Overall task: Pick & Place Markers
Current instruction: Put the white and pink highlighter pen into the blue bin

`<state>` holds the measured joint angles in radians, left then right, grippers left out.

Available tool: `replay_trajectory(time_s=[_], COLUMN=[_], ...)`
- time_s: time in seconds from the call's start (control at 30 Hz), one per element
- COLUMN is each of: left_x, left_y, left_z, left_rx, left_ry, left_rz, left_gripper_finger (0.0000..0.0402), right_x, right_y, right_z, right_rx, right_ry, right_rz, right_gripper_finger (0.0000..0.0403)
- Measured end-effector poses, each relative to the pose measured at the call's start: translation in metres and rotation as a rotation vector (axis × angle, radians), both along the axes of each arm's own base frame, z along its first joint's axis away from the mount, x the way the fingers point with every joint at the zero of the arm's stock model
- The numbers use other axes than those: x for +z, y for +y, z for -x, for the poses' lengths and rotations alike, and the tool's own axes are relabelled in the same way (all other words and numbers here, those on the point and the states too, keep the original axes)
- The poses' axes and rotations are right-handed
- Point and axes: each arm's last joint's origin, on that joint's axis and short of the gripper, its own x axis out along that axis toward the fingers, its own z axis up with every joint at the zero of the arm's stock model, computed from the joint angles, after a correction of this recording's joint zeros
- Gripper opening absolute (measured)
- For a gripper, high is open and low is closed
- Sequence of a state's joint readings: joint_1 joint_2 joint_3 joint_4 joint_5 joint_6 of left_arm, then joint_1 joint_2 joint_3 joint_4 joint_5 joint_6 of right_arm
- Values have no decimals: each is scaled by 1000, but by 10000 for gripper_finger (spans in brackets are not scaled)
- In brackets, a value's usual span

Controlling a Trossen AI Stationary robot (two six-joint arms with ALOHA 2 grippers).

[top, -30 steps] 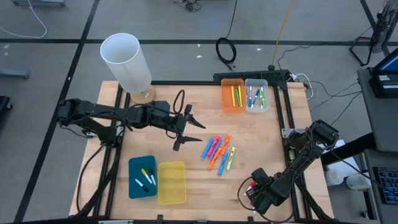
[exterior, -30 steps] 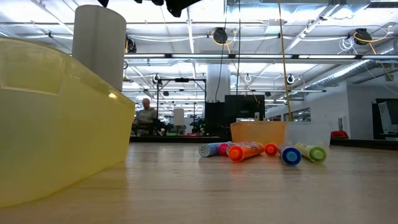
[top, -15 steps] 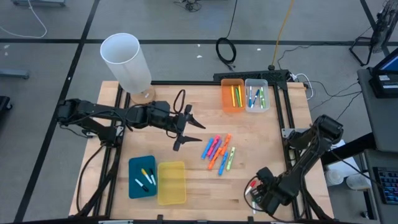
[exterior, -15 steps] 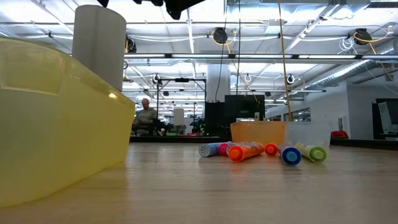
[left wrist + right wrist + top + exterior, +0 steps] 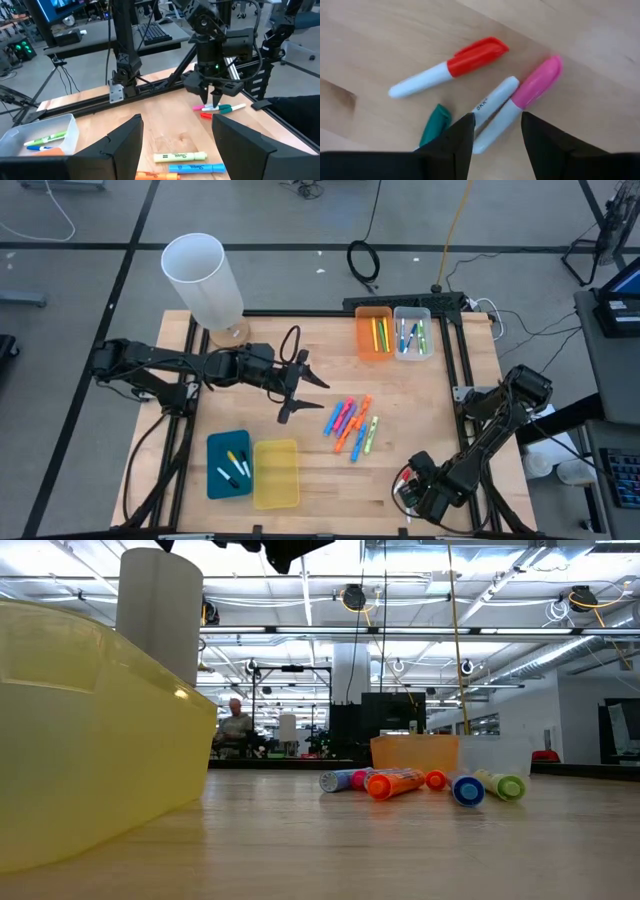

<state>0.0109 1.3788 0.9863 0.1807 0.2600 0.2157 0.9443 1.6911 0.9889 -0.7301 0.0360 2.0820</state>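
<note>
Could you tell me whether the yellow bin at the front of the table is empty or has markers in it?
Empty: in the high view the yellow bin shows only its bare floor, while the teal bin beside it holds a few markers.

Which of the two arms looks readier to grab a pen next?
Probably the right. The right gripper hangs open directly over four thin white markers at the table's near right corner. The left gripper, also open, hovers mid-table beside the highlighter pile, not above it.

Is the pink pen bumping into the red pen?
Apart. The right wrist view shows bare wood between the pink-capped marker and the red-capped marker.
</note>
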Motion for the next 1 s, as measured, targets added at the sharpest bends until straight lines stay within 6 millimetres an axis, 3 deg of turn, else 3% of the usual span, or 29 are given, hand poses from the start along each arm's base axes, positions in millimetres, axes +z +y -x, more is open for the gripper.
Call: replay_trajectory(time_s=[0.47,1.0], left_x=[0,2], left_y=[0,0], left_z=[-1,-1], left_rx=[1,-2], left_ry=[-2,-31], left_rz=[3,-8], left_gripper_finger=[241,241], right_x=[-3,-3], right_y=[-4,-24], right_z=[3,-16], right_rx=[81,202], right_ry=[6,-62], right_rz=[23,153], right_gripper_finger=[106,100])
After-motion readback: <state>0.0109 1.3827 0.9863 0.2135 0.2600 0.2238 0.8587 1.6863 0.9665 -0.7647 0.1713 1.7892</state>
